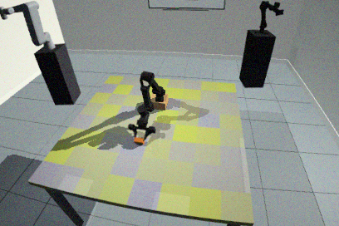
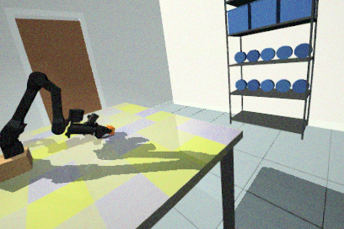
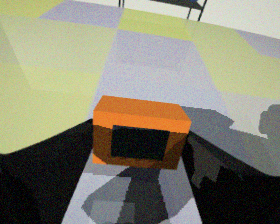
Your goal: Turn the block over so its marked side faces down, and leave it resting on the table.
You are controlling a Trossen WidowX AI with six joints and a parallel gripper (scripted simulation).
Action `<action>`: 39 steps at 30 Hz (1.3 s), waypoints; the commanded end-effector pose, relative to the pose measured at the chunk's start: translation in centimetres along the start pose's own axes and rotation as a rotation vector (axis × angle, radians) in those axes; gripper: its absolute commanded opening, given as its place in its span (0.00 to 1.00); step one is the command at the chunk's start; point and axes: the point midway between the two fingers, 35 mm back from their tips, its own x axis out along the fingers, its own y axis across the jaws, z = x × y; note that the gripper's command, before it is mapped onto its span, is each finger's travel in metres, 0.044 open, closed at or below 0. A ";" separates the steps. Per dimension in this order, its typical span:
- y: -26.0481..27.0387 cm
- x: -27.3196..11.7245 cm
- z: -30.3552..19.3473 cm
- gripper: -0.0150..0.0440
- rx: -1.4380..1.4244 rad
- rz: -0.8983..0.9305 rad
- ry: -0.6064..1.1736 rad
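Observation:
The orange block (image 1: 139,141) (image 2: 110,130) (image 3: 142,113) is between the two fingers of my gripper (image 1: 141,135) (image 2: 107,131) (image 3: 139,129), which is shut on it. The dark square mark (image 3: 139,143) is on the side that faces back toward the wrist camera, so the marked side is upright rather than down. The gripper lies nearly level, low over the table (image 1: 174,196) (image 2: 126,190) (image 3: 151,75). The block is at or just above the table top; whether it touches cannot be told. Its underside is hidden.
The arm's wooden base block (image 1: 161,103) (image 2: 17,166) stands on the table behind the gripper. The table's front edge (image 1: 141,203) is beyond the block. Two other arms on black pedestals (image 1: 58,76) (image 1: 257,59) and a shelf rack (image 2: 270,122) stand away from the table.

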 end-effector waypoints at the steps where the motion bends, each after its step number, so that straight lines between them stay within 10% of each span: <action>1: 0.1 0.0 -0.1 0.65 0.005 0.005 0.000; 9: 0.1 0.0 -0.1 1.00 0.005 0.005 0.000; 39: 0.1 0.0 -0.1 1.00 0.005 0.005 0.000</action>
